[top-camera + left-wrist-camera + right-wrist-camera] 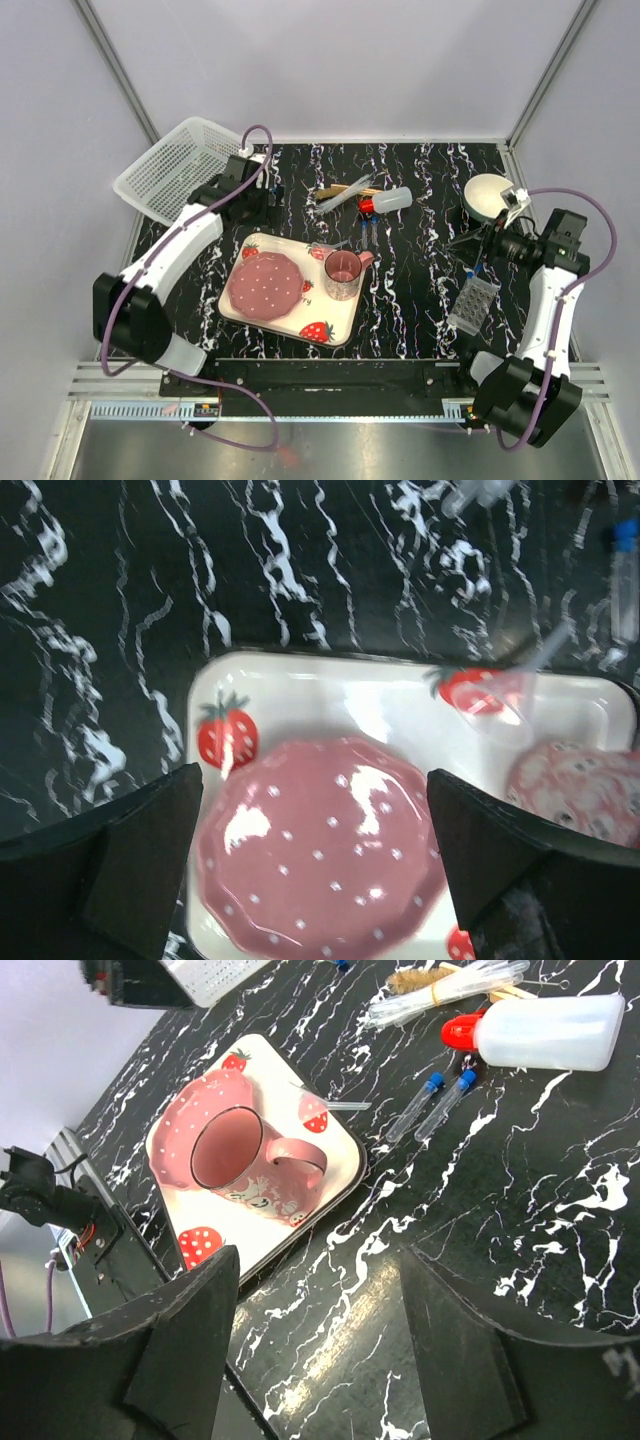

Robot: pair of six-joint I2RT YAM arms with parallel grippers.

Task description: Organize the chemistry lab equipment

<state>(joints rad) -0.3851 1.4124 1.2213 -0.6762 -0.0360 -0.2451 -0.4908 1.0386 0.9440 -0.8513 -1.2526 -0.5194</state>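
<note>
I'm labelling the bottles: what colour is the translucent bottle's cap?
Red. The cap shows best in the right wrist view.

tabletop (420,300) looked glossy black with marble print, plate (320,880) was shiny glazed pink, tray (300,695) smooth gloss white, bottle (555,1032) was matt translucent plastic, tubes (441,1108) clear and smooth, rack (473,303) clear perforated plastic, basket (165,170) white plastic mesh
</note>
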